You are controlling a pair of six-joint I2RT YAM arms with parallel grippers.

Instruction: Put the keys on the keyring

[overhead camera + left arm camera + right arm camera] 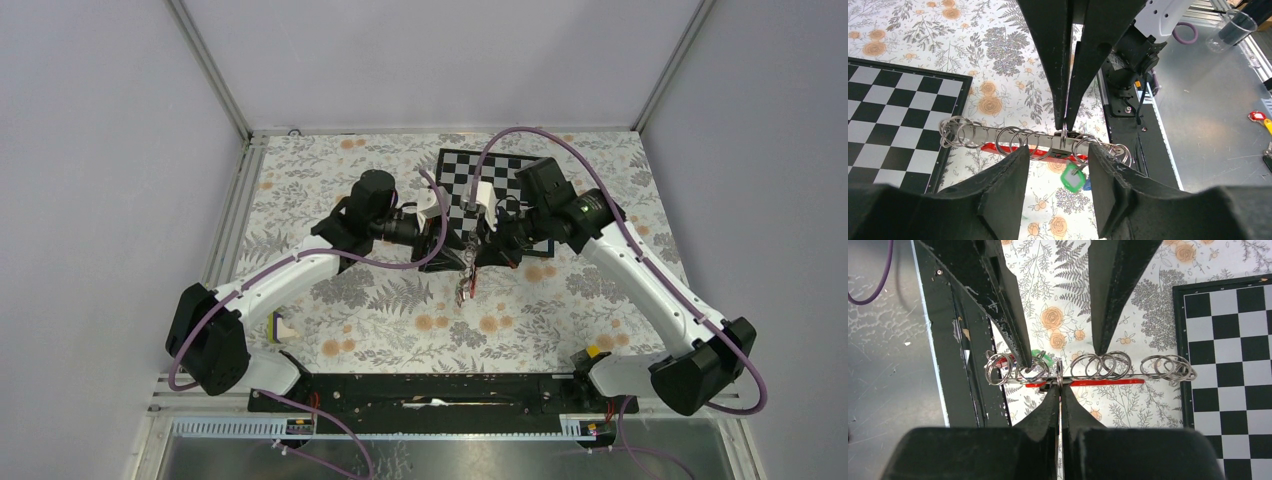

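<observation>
Over the middle of the table (pixel 400 320), the ring bar (pixel 993 134) is between the left hand (pixel 1059 150) and the right hand (pixel 1059 390). The chessboard (pixel 460 170) lies at one o'clock from it, and the block (pixel 283 328) at eight o'clock.

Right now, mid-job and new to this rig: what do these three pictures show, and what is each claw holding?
Two robot arms stand at the near edge. One picture looks down from above; the other two come from wrist cameras. On the flowered cloth lie a chessboard and a yellow-and-white block. The right gripper is shut on one ring of a metal bar strung with rings; a green key tag dangles below. The left gripper is open and empty, beside the bar.
</observation>
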